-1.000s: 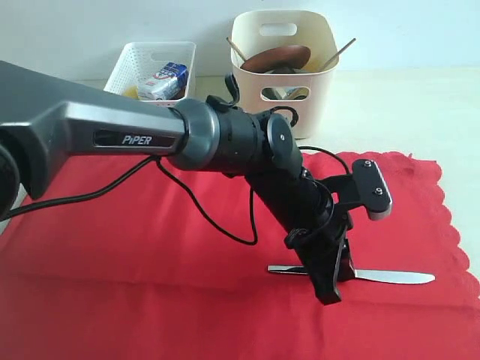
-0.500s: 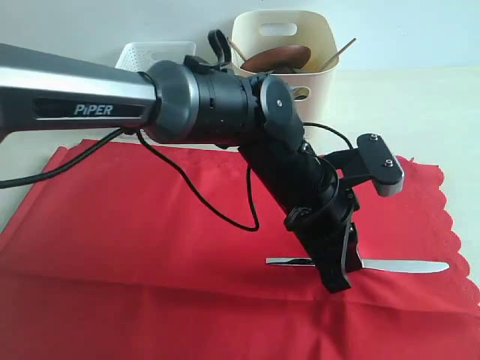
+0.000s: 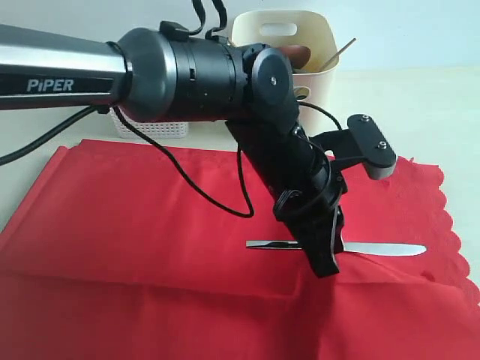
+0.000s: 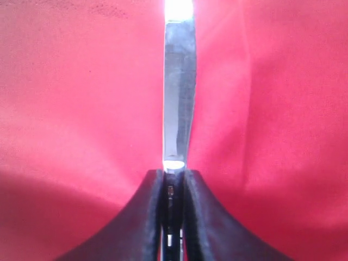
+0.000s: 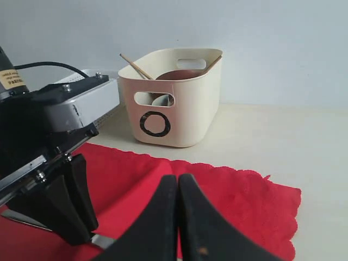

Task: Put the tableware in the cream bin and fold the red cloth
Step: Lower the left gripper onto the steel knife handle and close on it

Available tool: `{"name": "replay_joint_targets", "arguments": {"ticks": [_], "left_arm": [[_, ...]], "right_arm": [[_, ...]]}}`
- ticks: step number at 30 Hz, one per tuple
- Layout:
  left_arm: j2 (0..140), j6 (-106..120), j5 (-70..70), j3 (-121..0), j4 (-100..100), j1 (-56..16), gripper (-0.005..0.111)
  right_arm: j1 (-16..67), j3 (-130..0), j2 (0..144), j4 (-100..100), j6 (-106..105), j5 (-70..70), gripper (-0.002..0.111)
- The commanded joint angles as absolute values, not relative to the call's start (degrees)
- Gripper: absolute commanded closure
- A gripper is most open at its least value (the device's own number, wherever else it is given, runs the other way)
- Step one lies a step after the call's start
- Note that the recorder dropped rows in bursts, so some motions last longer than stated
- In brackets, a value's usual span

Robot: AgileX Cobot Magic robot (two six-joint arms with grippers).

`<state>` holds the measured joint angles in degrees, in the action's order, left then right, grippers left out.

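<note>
Left gripper [image 3: 324, 259], clamped on the silver table knife [image 3: 382, 249], just lifted it, so probably cream bin [image 3: 319, 82] next.

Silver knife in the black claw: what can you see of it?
The silver table knife is slim, shiny metal with a rounded tip. It sits level, crosswise over the red cloth. The left gripper is shut on its middle, a black finger on either side; whether it touches the cloth is unclear.

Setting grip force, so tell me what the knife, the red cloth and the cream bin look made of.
Knife: likely polished steel, mirror glare.
Red cloth: fabric, matte, with soft folds.
Cream bin: probably moulded plastic, smooth with a faint sheen.
</note>
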<state>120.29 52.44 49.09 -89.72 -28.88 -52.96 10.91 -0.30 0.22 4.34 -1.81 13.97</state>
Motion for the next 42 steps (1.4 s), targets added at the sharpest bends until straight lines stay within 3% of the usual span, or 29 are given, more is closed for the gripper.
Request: {"name": "replay_joint_targets", "arguments": {"ticks": [1,20,28,30,34,36,39,42], "left_arm": [[118.71,48.23,49.83,-89.52,-24.64,-53.12,0.107],[110.07,43.18,57.12,-89.52,-19.66,-50.38,0.107],[122.27,48.25,48.38,-89.44,-29.60,-50.94,0.107],[124.47,49.79,47.46,-89.44,-29.58,-51.43,0.098],[125.52,48.93,44.49,-89.44,-30.41,-51.41,0.053],[125.52,48.93,43.93,-89.44,-31.80,-51.41,0.044],[125.52,48.93,44.86,-89.44,-31.54,-51.41,0.043],[125.65,49.08,46.21,-89.44,-30.17,-51.41,0.052]], "right_arm": [[11.01,0.00,0.00,4.41,-1.87,13.61,0.108],[11.01,0.00,0.00,4.41,-1.87,13.72,0.108],[11.01,0.00,0.00,4.41,-1.87,13.72,0.108],[11.01,0.00,0.00,4.41,-1.87,13.72,0.108],[11.01,0.00,0.00,4.41,-1.87,13.72,0.108],[11.01,0.00,0.00,4.41,-1.87,13.72,0.108],[11.01,0.00,0.00,4.41,-1.87,13.72,0.108],[11.01,0.00,0.00,4.41,-1.87,13.72,0.108]]}}
